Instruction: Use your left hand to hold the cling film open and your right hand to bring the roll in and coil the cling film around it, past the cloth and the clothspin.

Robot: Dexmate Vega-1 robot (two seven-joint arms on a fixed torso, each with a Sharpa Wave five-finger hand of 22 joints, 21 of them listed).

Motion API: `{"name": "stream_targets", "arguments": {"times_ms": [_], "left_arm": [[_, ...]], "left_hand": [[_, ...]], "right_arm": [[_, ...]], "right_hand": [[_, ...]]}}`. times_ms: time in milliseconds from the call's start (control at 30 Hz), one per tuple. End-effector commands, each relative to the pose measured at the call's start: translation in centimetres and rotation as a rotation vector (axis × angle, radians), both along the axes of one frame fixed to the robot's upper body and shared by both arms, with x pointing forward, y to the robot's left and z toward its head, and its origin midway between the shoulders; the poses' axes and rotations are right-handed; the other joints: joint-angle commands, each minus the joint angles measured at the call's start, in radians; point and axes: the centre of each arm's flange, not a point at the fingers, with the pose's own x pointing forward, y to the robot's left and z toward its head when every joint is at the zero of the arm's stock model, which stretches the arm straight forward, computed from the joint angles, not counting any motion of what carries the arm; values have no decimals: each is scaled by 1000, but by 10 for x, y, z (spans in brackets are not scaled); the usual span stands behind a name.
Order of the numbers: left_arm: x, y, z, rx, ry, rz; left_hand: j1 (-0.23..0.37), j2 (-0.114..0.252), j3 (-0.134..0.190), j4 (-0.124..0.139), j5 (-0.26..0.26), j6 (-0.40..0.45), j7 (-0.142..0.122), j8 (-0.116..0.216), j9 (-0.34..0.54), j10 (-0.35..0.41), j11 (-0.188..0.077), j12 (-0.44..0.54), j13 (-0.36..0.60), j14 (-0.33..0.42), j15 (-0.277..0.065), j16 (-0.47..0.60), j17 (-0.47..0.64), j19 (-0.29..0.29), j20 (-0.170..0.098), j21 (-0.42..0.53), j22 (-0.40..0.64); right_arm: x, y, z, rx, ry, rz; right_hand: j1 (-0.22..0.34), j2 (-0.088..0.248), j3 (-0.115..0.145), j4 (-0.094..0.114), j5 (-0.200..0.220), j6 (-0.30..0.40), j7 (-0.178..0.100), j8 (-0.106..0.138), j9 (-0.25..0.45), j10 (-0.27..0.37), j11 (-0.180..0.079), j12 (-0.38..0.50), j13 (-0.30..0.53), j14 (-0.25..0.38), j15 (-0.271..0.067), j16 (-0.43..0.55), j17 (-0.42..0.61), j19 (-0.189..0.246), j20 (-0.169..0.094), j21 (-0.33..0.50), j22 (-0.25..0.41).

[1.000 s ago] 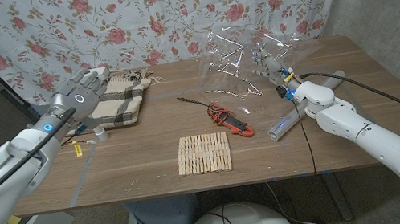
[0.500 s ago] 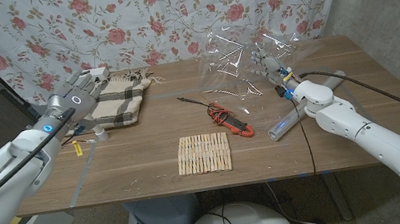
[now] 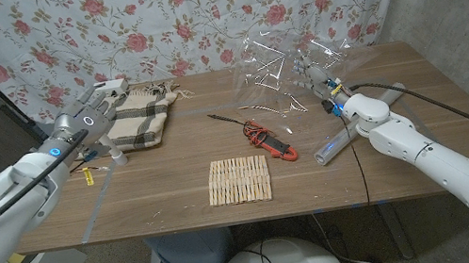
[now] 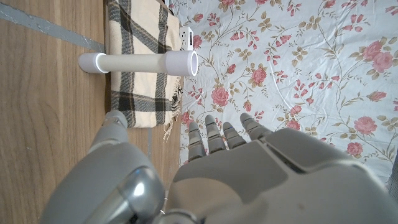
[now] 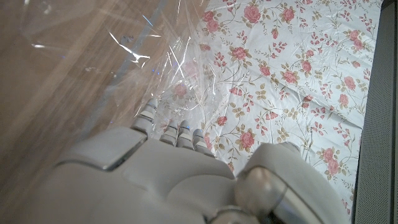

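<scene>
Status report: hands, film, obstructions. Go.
Left hand open above the plaid cloth, holding nothing. Right hand in the cling film; grip unclear. Clothespins and multimeter mid-table.

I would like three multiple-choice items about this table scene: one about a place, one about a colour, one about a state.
1. Where does the row of wooden clothespins lie?
A. middle of the table's near side
B. on the cloth
C. under the film

2. What colours has the folded plaid cloth?
A. blue and white
B. cream and dark
C. plain red

3. How is the left hand?
A. holding the cloth
B. holding the film
C. open, holding nothing

Answers: 1 A, they lie on bare wood near the front edge; 2 B, a cream ground with dark stripes; 3 C, its fingers are apart above the table.
</scene>
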Motion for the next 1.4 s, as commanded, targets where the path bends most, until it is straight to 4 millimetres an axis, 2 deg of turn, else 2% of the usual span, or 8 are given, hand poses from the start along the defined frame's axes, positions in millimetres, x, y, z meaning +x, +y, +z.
{"name": "stream_targets", "arguments": {"times_ms": [33, 100, 167, 700, 1000, 1333, 1400], "left_arm": [[9, 4, 3, 78, 12, 71], [11, 5, 2, 83, 12, 95], [11, 5, 2, 86, 9, 93], [16, 11, -1, 51, 21, 107], [17, 13, 1, 67, 32, 107], [17, 14, 7, 81, 67, 129], [19, 14, 8, 81, 78, 153]], "left_hand": [[45, 3, 19, -7, 2, -50, 9, -6, 3, -41, 5, -19, 3, -46, 7, -6, 1, -35, -2, -7, 3], [56, 1, 18, -2, -1, -95, 15, -8, 3, -91, 19, -31, 3, -99, 26, -9, 2, -73, 0, -9, 3], [56, 0, 16, 1, -3, -107, 15, -7, 4, -105, 26, -33, 4, -114, 33, -9, 3, -85, 14, -9, 3], [55, -6, 10, 5, -5, -96, 23, 5, 4, -100, 26, -21, 6, -86, 36, 9, 4, -67, 24, 2, 4], [62, -7, 11, 3, -4, -82, 19, 11, 4, -97, 24, -17, 7, -83, 35, 10, 5, -65, 25, 3, 4], [91, 6, 23, -5, -1, -94, 14, 9, 5, -107, 17, -18, 7, -93, 36, 6, 5, -65, 25, 3, 3], [111, 20, 35, -8, 0, -102, 11, 8, 5, -108, 18, -16, 8, -95, 38, 6, 6, -65, 27, 3, 3]], "right_arm": [[4, 3, -3, 3, 8, 7], [5, 2, -3, 5, 8, 8], [5, 2, -5, 7, 11, 6], [8, 1, -2, -8, 7, -10], [10, 3, -1, -3, 2, -3], [11, 4, -2, 4, 4, -3], [12, 5, -2, 4, 4, -1]], "right_hand": [[7, 6, 0, -5, 2, -2, 2, 0, 1, -5, 5, 3, -1, -5, 1, 7, 0, -3, 0, 4, 4], [7, 6, 1, -5, 2, -2, 2, 0, 1, -6, 5, 3, -1, -5, 1, 7, 0, -4, 0, 4, 4], [7, 6, 1, -5, 2, -2, 1, 0, 1, -6, 5, 3, -1, -5, 1, 7, 0, -4, 0, 4, 4], [7, 6, 1, -6, 2, -2, 1, 0, 1, -6, 5, 3, -1, -6, 1, 7, 0, -5, 1, 4, 4], [7, 7, 1, -7, 2, -3, 0, 0, 1, -6, 4, 3, -1, -5, 2, 7, 0, -5, 2, 4, 4], [7, 7, 1, -7, 2, -2, 0, 0, 1, -6, 5, 3, -1, -5, 1, 8, 0, -3, 0, 5, 4], [7, 7, 1, -8, 2, -2, 0, 0, 1, -6, 5, 3, -1, -4, 1, 8, 0, -3, -1, 5, 4]]}}
